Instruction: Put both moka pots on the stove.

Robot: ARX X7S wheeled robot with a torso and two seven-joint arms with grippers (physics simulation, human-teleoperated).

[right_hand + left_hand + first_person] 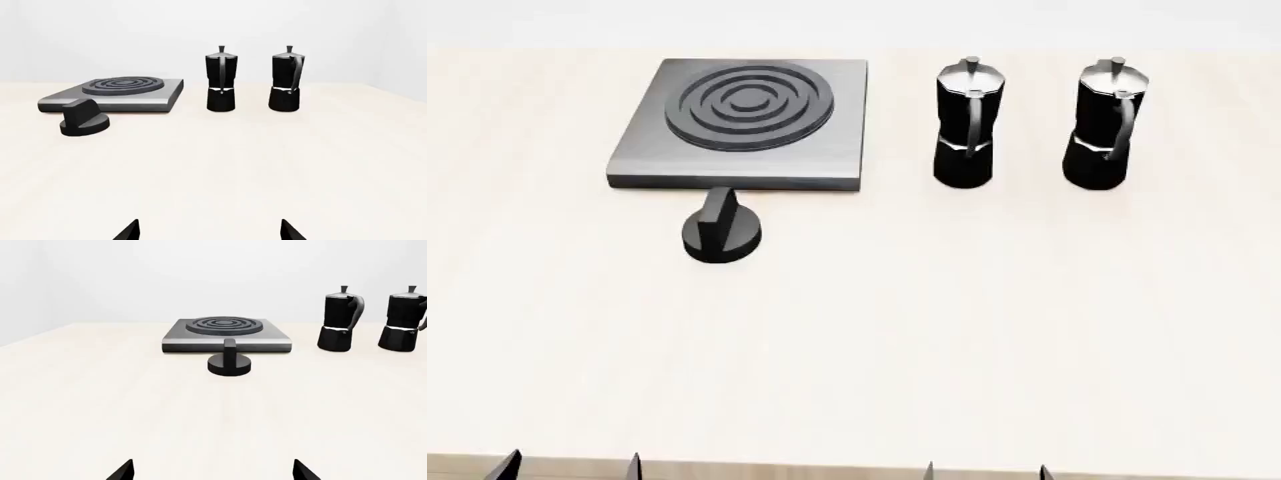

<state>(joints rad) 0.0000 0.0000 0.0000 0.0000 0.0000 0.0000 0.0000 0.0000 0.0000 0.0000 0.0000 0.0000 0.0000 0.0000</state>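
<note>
Two black moka pots stand upright side by side at the back right of the table, the left pot [968,124] and the right pot [1108,124]. The grey stove [641,160] with its ring burner lies to their left with nothing on it. Both pots also show in the left wrist view [341,320] [403,320] and in the right wrist view [221,80] [287,80]. My left gripper [571,466] and right gripper [985,470] are open and empty at the table's near edge, far from the pots.
A short black round knob [722,230] sits on the table just in front of the stove. The cream table [961,330] stretches between my grippers and the objects. A pale wall lies behind.
</note>
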